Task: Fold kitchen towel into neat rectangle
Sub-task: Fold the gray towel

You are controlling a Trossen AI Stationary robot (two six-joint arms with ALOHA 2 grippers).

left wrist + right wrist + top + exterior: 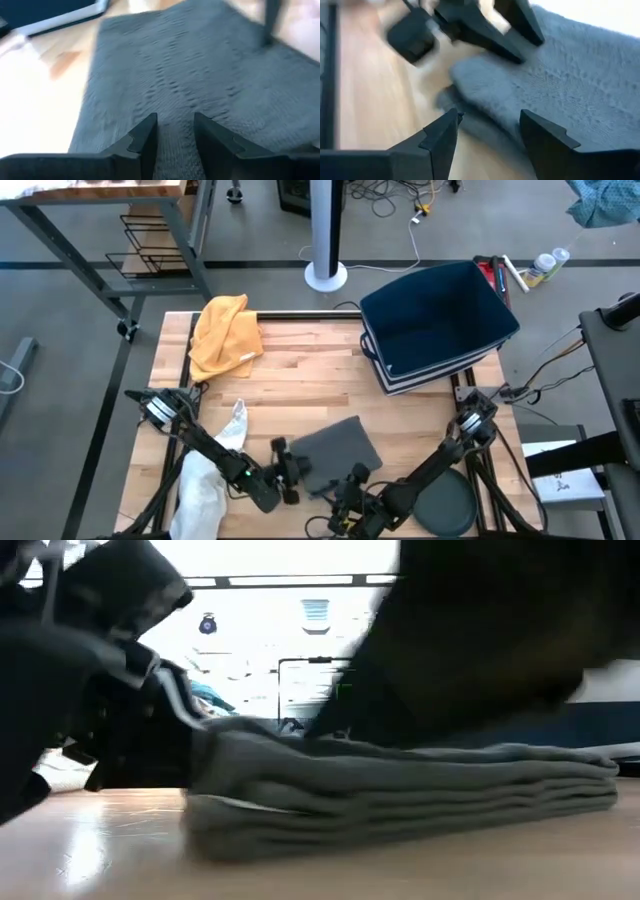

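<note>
Wooden table [300,370], butcher-block top. Navy bin [437,320] at the far right corner (striped on the outside). Grey kitchen towel [335,448] lies folded in several layers near the front edge, centre. Yellow cloth [225,335] bunched at far left; white cloth [210,480] hangs over the front left edge. Left tool [175,137] sits on the towel's left edge, fingers partly apart, towel between them. Right tool [490,132] at the towel's front corner, fingers half open, gripping nothing.
</note>
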